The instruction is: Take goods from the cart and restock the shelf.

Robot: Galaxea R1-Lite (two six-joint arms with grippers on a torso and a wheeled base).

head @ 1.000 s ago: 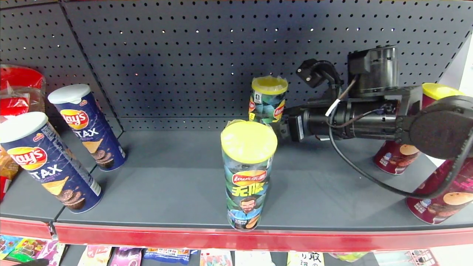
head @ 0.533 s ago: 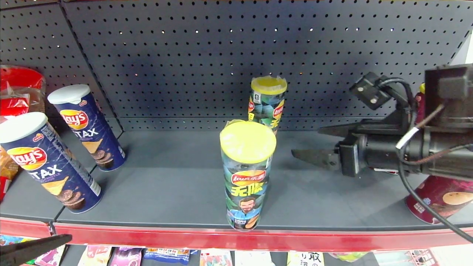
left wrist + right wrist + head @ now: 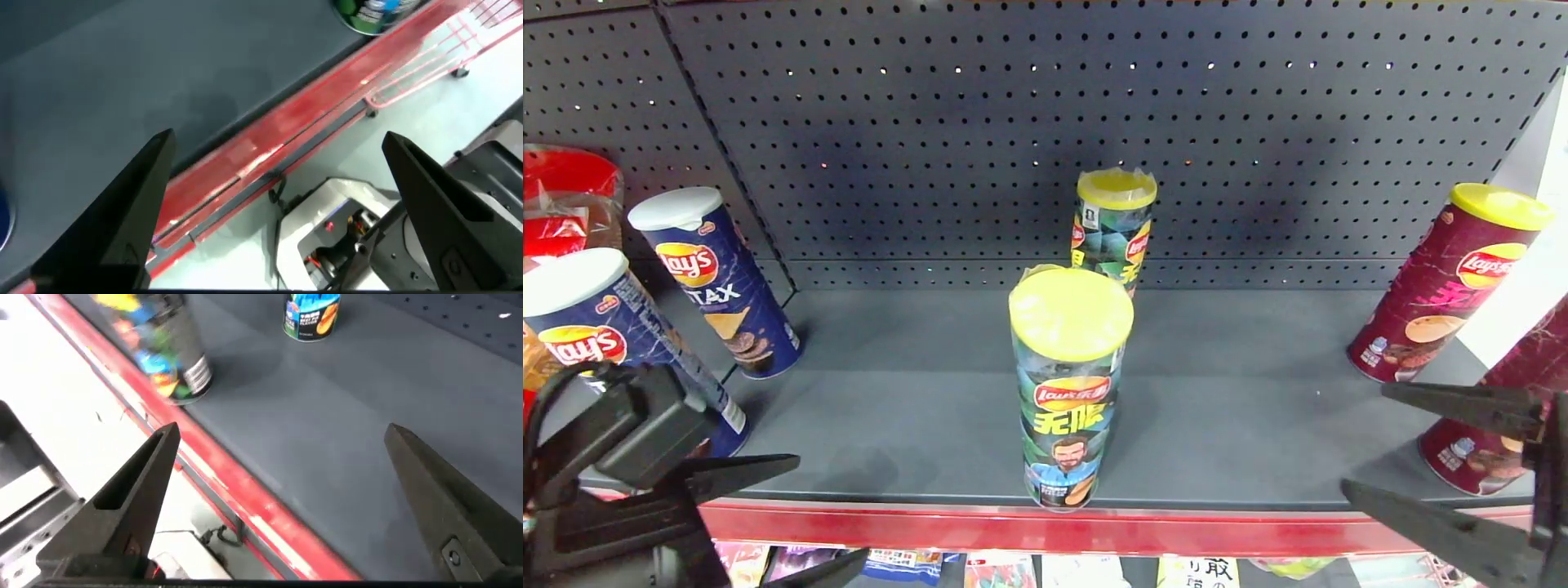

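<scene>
Soft light falls evenly on the shelf (image 3: 1217, 408). A broad dim shadow lies on the pegboard (image 3: 931, 122) behind the chip cans (image 3: 1070, 384); bright pinpoints show through its holes. White glare washes the head view's right edge, and the shelf's straight lines bow there.

Centre frame, the front can (image 3: 1070, 384) stands on the shelf (image 3: 915, 408) at its front lip. The rear can (image 3: 1115, 224) stands directly behind it, near the pegboard (image 3: 1013, 122). At the left edge the near left can (image 3: 580, 310) stands before the far left can (image 3: 715, 278). At the right edge the near right can (image 3: 1478, 457) stands before the far right can (image 3: 1450, 282). The left tool (image 3: 829, 510) sits in the lower left corner, the right tool (image 3: 1364, 437) in the lower right. Packets (image 3: 898, 563) lie below the lip.
</scene>
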